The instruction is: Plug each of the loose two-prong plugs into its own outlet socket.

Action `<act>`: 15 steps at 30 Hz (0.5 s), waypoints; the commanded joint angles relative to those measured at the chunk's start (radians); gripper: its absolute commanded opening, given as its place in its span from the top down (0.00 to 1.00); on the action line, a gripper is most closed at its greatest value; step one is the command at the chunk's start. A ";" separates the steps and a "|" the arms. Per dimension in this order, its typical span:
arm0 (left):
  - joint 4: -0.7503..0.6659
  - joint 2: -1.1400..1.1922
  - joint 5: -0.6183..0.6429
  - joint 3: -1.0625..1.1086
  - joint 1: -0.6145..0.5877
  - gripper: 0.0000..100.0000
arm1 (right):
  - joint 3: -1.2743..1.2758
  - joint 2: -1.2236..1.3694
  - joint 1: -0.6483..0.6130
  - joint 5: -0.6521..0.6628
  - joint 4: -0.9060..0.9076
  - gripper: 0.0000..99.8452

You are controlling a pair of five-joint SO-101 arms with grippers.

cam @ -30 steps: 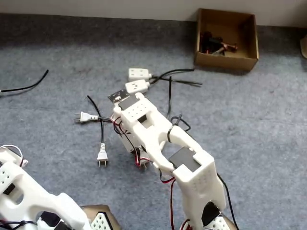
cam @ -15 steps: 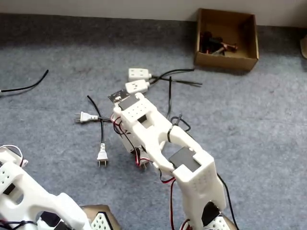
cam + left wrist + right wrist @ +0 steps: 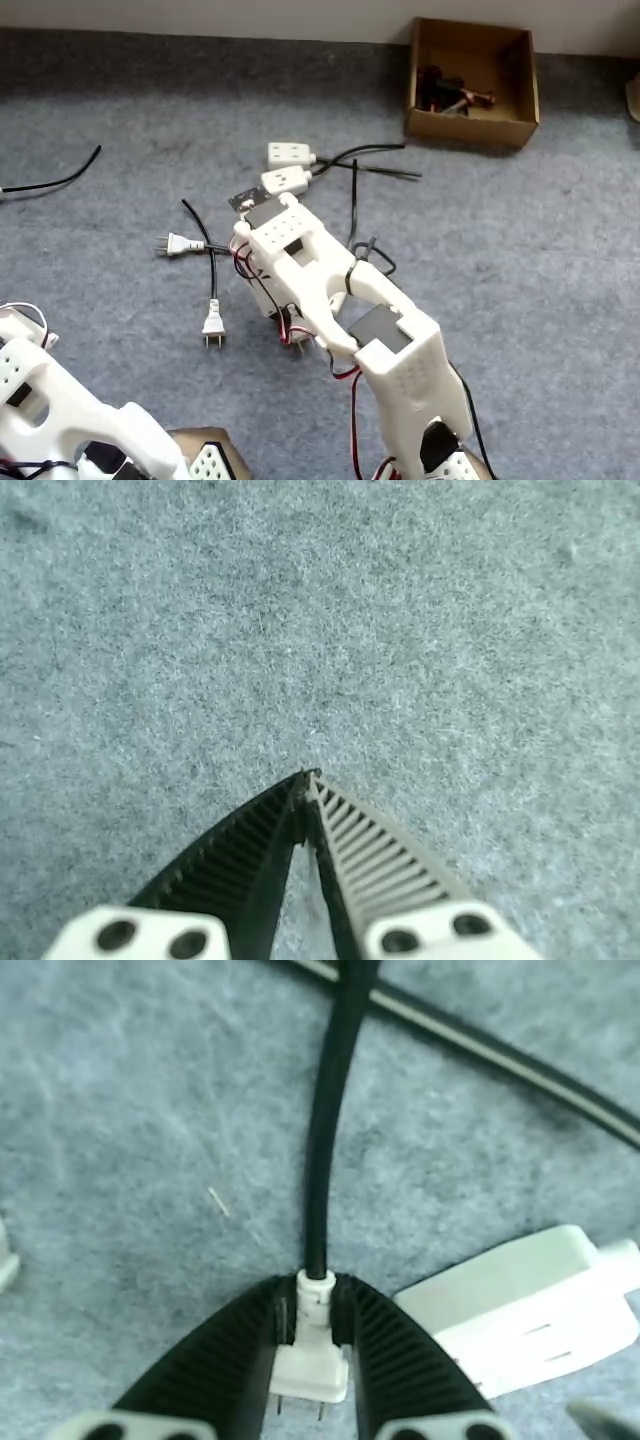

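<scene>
In the right wrist view my right gripper [image 3: 313,1285] is shut on a white two-prong plug [image 3: 312,1365] with a black cord [image 3: 325,1130], just beside a white outlet socket [image 3: 520,1305]. From above, that arm's gripper [image 3: 247,202] sits close to the nearest socket [image 3: 285,180]; two more sockets lie well behind. Two more plugs lie loose on the carpet, one [image 3: 178,243] to the left and one [image 3: 212,325] nearer the front. My left gripper [image 3: 305,778] is shut and empty over bare carpet; its arm [image 3: 60,420] stays at the front left.
A cardboard box [image 3: 472,80] with small parts stands at the back right. A stray black cable [image 3: 55,180] lies at the far left. Black cords [image 3: 365,160] run from the sockets toward the right. Grey carpet covers the floor.
The right arm has shifted slightly to the left with the plug in its gripper. The loose plugs, the sockets and the left arm have not moved.
</scene>
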 commanded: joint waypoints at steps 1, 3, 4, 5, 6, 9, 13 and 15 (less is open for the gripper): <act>-0.014 -0.024 0.008 -0.007 0.018 0.99 | -0.024 0.042 -0.004 -0.009 0.007 0.95; -0.014 -0.024 0.008 -0.007 0.018 0.99 | -0.025 0.042 -0.004 -0.005 0.010 0.95; -0.014 -0.024 0.008 -0.007 0.018 0.99 | -0.025 0.042 -0.004 -0.005 0.010 0.95; -0.014 -0.024 0.008 -0.007 0.019 0.99 | -0.025 0.042 -0.005 -0.003 0.010 0.95; -0.014 -0.024 0.008 -0.007 0.019 0.99 | -0.025 0.042 -0.005 -0.003 0.010 0.95; -0.014 -0.024 0.008 -0.007 0.019 0.99 | -0.025 0.039 -0.005 -0.003 0.005 0.95; -0.014 -0.024 0.008 -0.007 0.018 0.99 | -0.025 0.042 -0.004 -0.003 0.005 0.95; -0.014 -0.024 0.008 -0.007 0.018 0.99 | -0.025 0.044 -0.004 -0.003 0.005 0.95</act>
